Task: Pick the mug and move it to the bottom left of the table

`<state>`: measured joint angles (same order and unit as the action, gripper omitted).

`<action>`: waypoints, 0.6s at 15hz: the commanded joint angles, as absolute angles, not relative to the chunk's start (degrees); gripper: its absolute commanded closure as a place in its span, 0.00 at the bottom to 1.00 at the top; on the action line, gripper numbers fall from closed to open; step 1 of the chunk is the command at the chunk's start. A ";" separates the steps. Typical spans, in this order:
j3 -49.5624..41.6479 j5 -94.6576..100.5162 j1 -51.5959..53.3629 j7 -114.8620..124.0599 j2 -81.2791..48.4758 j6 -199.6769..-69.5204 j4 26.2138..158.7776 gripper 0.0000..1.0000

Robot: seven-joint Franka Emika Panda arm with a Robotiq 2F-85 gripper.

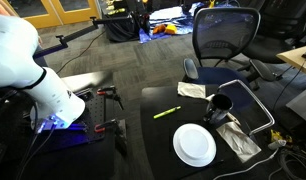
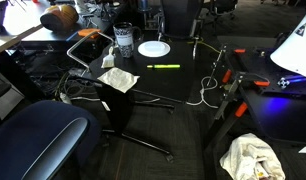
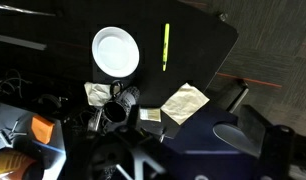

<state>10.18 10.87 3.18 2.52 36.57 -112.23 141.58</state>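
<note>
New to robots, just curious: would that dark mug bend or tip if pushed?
The mug stands upright and looks rigid, so probably keeps its shape. Taller than wide, it might tip if pushed, then roll on its round side.

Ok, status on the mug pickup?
Fingers in view; arm off the table. Mug untouched near the chair. Plate, marker, napkins close by, none on it.

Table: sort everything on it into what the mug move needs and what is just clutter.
For the job:
- mug
- table

Just lying about:
- white plate
- yellow-green pen
- paper napkins
</note>
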 commanded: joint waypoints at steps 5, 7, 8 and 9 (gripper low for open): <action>2.44 12.74 2.56 -8.32 16.37 -120.18 132.01 0.00; 1.17 12.12 2.44 -10.42 11.92 -120.38 129.24 0.00; 0.77 11.97 2.37 -11.18 9.93 -120.20 127.93 0.00; 0.45 11.75 2.28 -11.71 8.09 -119.94 126.77 0.00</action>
<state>1.25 12.72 2.72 -8.87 14.43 -120.31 131.93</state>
